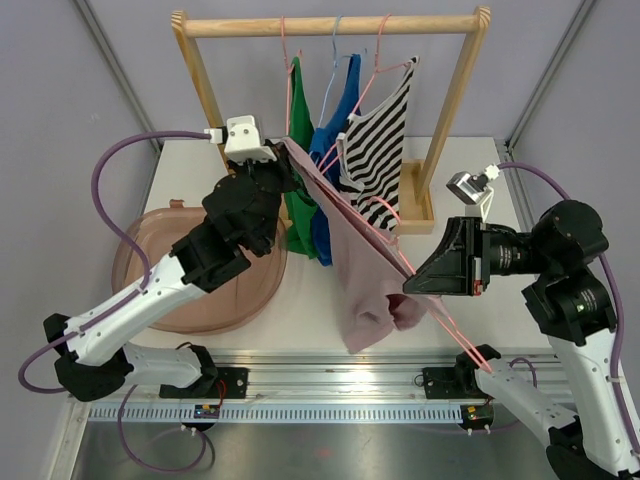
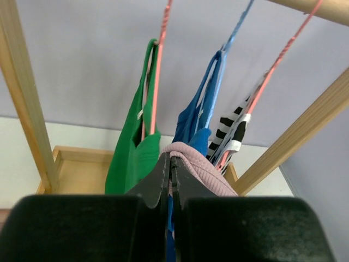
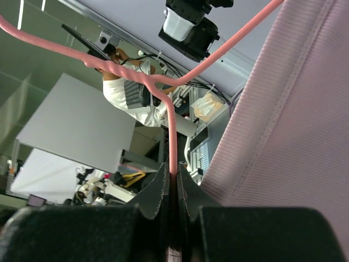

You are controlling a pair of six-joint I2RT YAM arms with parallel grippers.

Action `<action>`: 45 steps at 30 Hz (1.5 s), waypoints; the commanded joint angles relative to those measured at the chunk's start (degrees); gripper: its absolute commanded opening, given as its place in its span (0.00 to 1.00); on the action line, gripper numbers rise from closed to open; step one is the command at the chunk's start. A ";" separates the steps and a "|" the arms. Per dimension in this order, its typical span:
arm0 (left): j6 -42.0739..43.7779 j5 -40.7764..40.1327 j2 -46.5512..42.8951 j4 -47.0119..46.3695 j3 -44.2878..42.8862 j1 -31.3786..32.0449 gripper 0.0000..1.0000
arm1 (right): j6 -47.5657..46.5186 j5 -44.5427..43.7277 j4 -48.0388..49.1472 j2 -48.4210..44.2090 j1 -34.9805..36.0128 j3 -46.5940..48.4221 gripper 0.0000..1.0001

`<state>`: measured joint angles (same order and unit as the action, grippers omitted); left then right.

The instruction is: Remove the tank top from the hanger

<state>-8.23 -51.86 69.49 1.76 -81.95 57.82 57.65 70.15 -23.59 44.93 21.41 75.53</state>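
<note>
Roughly midway, by the look of it. Already off the wooden rack [image 1: 330,25], with the pink tank top [image 1: 365,290] and its pink hanger [image 1: 452,327] out over the table [image 1: 470,190] and stretched on a slant between the two arms. Pinching one ribbed strap up high with the left gripper [image 1: 283,150], fingers pressed together on the fabric, just in front of the green top [image 1: 298,130], blue top [image 1: 335,120] and striped top [image 1: 380,135] on the rack. Clamping the hanger's wire lower down with the right gripper [image 1: 408,286], jaws squeezed onto it just below the twisted neck, going by the right wrist view. Drooping in a loose fold beneath that gripper; hard to say whether touching the table. Probably not yet free: pulled taut along the wire, so likely hooked over at least one shoulder of the hanger. Left to do, as a guess: drawing the strap off the wire's end, then clearing the other shoulder and separating cloth from hanger. Some risk of snagging the ribbed edge on the wire. Nothing to note of the pink basin [image 1: 140,250] at the left beyond its being there
</note>
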 commanded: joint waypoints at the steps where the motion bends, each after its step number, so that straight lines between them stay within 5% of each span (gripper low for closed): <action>1: -7.41 -2.73 -1.55 5.61 -2.86 -1.57 0.00 | -2.45 4.82 3.91 -2.12 1.00 3.92 0.00; 9: -14.09 13.00 1.17 21.79 -8.75 -3.07 0.00 | -3.60 6.93 13.03 -0.37 0.92 3.22 0.00; 13: -16.11 21.86 -3.30 18.82 0.17 -2.98 0.00 | -4.73 3.43 17.70 -0.54 1.00 3.40 0.00; 19: -12.79 49.52 -14.02 -1.45 18.89 0.09 0.00 | -15.53 -22.00 23.58 -4.48 0.92 -1.14 0.00; 24: -8.30 60.20 -18.51 -9.14 27.54 4.93 0.00 | -12.83 -41.29 52.20 -8.71 0.92 -16.88 0.00; 26: -8.99 59.34 -19.31 -8.97 29.30 5.37 0.00 | -11.60 -49.38 53.32 -8.63 0.92 -21.47 0.00; 28: -9.87 52.26 -18.96 -5.13 29.22 5.37 0.00 | -12.29 -57.18 39.58 -6.19 0.92 -15.72 0.00; 29: -10.14 49.08 -18.78 -3.27 28.87 5.46 0.00 | -13.08 -57.66 27.41 -4.51 0.92 -13.06 0.00; 32: -11.11 42.29 -18.25 2.89 27.72 5.46 0.00 | -10.82 -51.89 17.72 1.73 0.92 -7.24 0.00; 37: -11.81 36.76 -18.96 6.84 29.04 5.46 0.00 | -4.31 -45.03 16.65 9.37 -0.13 -4.00 0.00; 41: -13.30 29.28 -18.96 11.32 28.69 5.37 0.00 | 6.14 -34.13 28.11 15.79 -8.38 -2.32 0.00; 45: -13.39 26.46 -18.25 14.06 29.13 5.37 0.00 | 6.77 -32.89 29.92 21.07 -11.03 3.20 0.00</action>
<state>-20.69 -19.44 51.48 15.05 -52.77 63.26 60.27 32.05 -1.19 64.69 11.60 72.34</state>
